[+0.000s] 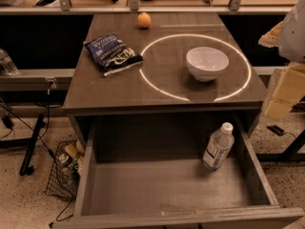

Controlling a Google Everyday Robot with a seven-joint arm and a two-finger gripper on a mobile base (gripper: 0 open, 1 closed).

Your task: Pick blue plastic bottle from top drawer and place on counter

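The blue plastic bottle (218, 149), clear with a white cap and a white label with blue print, leans upright in the back right corner of the open top drawer (162, 187). The drawer is pulled out below the counter (119, 89), a dark wooden top marked with a bright white ring. My gripper (282, 92) hangs at the right edge of the view, beside the counter's right side and above and to the right of the bottle. It holds nothing that I can see.
On the counter lie a blue snack bag (113, 54) at the left, an orange (144, 19) at the back and a white bowl (207, 63) inside the ring. A wire basket (64, 168) and cables sit on the floor at the left. A bare clear bottle (5, 63) stands at the far left.
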